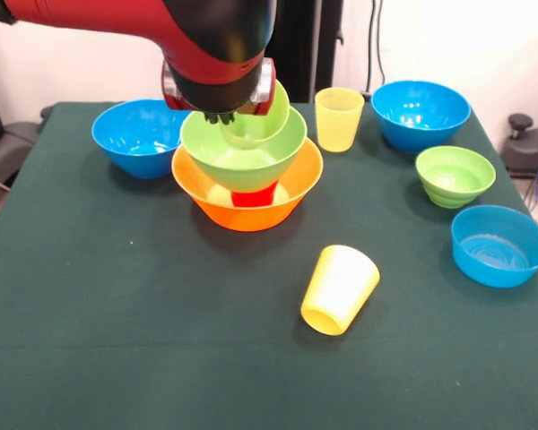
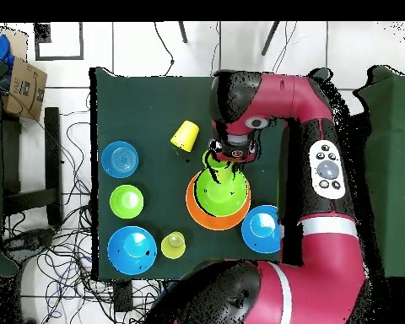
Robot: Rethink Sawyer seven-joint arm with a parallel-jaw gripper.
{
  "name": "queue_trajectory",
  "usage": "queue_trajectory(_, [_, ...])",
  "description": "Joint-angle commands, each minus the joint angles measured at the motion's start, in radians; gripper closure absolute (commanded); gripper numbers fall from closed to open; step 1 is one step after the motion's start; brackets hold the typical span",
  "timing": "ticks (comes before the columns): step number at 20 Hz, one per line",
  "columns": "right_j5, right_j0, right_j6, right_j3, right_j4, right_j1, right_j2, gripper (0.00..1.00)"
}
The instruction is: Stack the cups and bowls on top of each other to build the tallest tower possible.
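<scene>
The tower stands mid-table: a large orange bowl point(image 1: 287, 202) holds a red cup point(image 1: 248, 199), and a large lime green bowl point(image 1: 238, 157) sits on top. My gripper point(image 1: 221, 116) is right above this bowl, shut on the rim of a lime green cup point(image 1: 267, 112) that tilts inside it. In the overhead view the gripper point(image 2: 229, 155) is in sight above the green bowl point(image 2: 219, 192) and the orange bowl point(image 2: 197, 215). A bright yellow cup point(image 1: 339, 288) lies on its side in front. A paler yellow cup point(image 1: 339, 118) stands upright behind.
A medium blue bowl point(image 1: 139, 136) sits left of the tower and another point(image 1: 420, 114) at the back right. A small green bowl point(image 1: 455, 176) and a small shallow blue bowl point(image 1: 500, 245) sit on the right. The green cloth point(image 1: 117, 340) covers the table.
</scene>
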Motion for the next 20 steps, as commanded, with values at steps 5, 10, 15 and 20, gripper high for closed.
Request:
queue_trajectory(5, [-0.25,-0.044,-0.092,0.223,0.016,-0.022,0.043,1.0])
queue_trajectory(10, [-0.296,-0.033,-0.06,0.222,0.013,-0.026,0.04,1.0])
queue_trajectory(15, [-0.341,-0.024,-0.061,0.26,0.001,-0.068,0.032,1.0])
queue_trajectory(20, [-0.436,-0.035,-0.069,0.372,0.007,-0.156,0.038,1.0])
